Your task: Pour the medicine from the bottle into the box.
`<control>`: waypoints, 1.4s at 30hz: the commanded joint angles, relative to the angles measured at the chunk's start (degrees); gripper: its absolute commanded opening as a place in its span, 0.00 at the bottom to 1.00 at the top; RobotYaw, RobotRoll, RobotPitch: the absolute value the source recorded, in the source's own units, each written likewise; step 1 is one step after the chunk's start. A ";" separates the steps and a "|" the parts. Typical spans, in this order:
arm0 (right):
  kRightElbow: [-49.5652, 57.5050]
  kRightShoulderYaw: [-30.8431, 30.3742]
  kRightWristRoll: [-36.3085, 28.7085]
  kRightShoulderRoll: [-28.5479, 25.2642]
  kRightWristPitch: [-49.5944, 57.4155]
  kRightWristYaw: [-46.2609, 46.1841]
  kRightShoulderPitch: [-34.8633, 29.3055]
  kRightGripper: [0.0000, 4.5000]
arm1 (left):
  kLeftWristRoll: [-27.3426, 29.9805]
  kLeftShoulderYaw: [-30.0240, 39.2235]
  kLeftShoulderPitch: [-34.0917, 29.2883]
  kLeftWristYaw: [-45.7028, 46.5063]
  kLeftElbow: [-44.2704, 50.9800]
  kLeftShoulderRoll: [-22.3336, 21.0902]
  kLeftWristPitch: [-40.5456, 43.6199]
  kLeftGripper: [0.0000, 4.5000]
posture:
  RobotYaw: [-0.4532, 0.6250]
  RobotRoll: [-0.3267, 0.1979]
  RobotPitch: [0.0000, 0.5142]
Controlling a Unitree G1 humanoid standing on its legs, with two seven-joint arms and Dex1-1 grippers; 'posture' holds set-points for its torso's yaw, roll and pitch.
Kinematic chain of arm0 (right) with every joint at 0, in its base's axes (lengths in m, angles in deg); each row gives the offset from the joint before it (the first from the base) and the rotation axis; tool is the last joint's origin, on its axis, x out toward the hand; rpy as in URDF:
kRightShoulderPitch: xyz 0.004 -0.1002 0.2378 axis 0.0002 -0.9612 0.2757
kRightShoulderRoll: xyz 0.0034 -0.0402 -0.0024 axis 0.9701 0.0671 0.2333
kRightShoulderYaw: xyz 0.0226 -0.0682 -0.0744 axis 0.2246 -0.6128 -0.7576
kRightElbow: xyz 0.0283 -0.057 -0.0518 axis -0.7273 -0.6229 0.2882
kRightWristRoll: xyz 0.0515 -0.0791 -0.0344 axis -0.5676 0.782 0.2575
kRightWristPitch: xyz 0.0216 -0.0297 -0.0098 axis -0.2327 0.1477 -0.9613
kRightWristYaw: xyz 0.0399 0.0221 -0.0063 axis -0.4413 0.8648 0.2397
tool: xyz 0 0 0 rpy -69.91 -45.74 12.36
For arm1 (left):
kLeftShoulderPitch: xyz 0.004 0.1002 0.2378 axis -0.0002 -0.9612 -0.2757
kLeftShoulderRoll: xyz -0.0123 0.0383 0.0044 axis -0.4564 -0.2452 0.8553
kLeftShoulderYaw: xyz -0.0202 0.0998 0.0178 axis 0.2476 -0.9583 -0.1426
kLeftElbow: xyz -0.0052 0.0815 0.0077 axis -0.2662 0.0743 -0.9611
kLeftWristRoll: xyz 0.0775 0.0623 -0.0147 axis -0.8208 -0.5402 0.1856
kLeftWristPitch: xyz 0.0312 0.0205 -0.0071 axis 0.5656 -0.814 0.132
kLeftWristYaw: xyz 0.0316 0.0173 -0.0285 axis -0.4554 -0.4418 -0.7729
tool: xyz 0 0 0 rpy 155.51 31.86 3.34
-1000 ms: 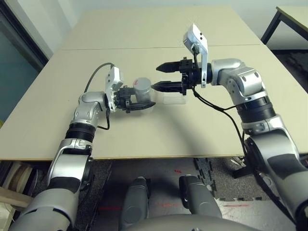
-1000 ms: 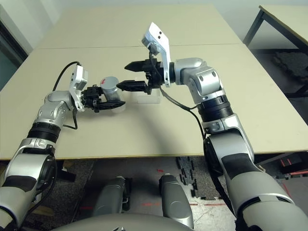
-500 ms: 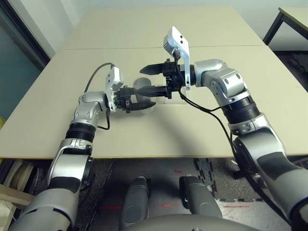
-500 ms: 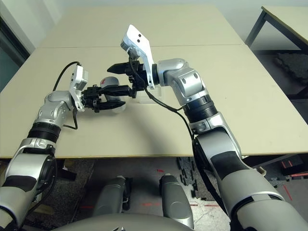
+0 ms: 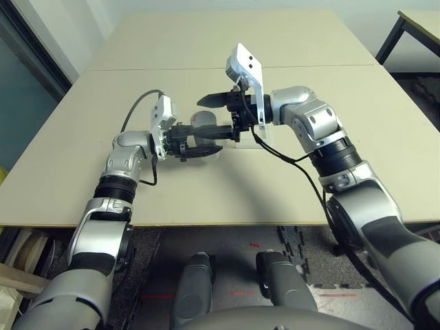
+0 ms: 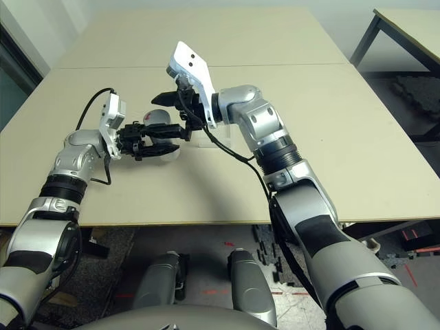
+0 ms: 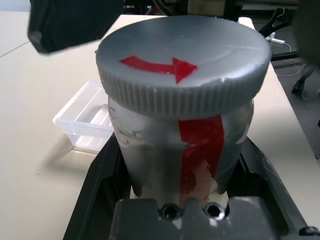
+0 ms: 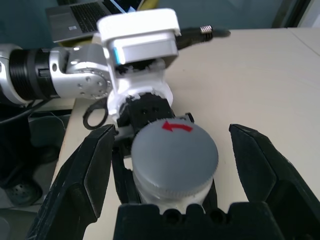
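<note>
My left gripper point(image 5: 199, 139) is shut on the bottle point(image 5: 202, 121), a silver-grey cylinder with a red-and-white label point(image 7: 200, 145), held just above the table. Its grey round cap point(image 7: 182, 62), marked with a red arrow, is on, so the medicine is hidden. My right gripper point(image 5: 203, 115) has come in from the right and stands open, one black finger point(image 8: 82, 175) on each side of the cap point(image 8: 175, 152) without touching it. The clear plastic box point(image 7: 85, 122) lies on the table just to the right of the bottle, partly hidden behind my right gripper in the head views.
The beige table point(image 5: 227, 185) has a seam point(image 5: 124, 69) running across it farther back. A second table's dark leg point(image 5: 386, 38) shows at the far right. A black cable point(image 5: 292, 155) hangs from my right wrist over the table.
My right gripper has swung left from beside the box until its open fingers straddle the bottle's cap. The left arm and the bottle have stayed still.
</note>
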 commanded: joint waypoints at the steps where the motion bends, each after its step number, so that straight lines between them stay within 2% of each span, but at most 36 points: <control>1: -1.17 -0.71 0.86 0.18 -1.52 0.02 0.23 1.00 | -0.25 -0.26 0.28 -0.35 -0.03 0.24 0.26 0.60 | 0.34 0.62 0.17; 6: -1.41 -0.51 1.03 0.20 -1.58 0.19 0.02 1.00 | -0.33 -0.22 0.32 -0.39 -0.33 0.26 0.09 0.60 | 0.34 0.62 0.17; 10: -1.41 -0.36 0.81 0.18 -1.12 0.45 -0.06 0.81 | -0.33 -0.24 0.22 -0.28 -0.21 0.33 0.10 0.60 | 0.34 0.62 0.18; 13: -1.23 0.15 0.14 0.37 -0.20 0.52 -0.13 0.58 | -0.35 -0.26 0.11 -0.24 -0.24 0.39 0.06 0.60 | 0.34 0.62 0.18; 17: -1.06 0.80 -0.67 0.50 0.92 0.42 -0.05 0.58 | -0.42 -0.21 0.04 -0.28 -0.61 0.31 -0.18 0.60 | 0.34 0.62 0.18; 22: -1.69 5.05 -4.23 2.11 4.96 -2.38 0.85 0.58 | -0.38 -0.12 -0.16 -0.25 -0.48 0.19 0.02 0.60 | 0.34 0.62 0.17; 31: -1.64 6.61 -4.60 1.83 3.58 -5.47 0.63 0.58 | -0.42 0.01 -0.38 -0.12 -0.38 0.01 -0.01 0.60 | 0.35 0.62 0.17; 36: -3.78 9.50 -4.11 -2.42 1.47 -7.48 0.60 0.58 | -0.36 0.56 -0.45 0.44 -0.38 -0.45 -0.35 0.60 | 0.35 0.62 0.18; 42: -13.64 12.46 -0.72 -10.21 -5.83 -10.83 -0.71 0.58 | -0.53 0.66 -0.41 0.87 -0.42 -0.86 -0.77 0.60 | 0.36 0.62 0.19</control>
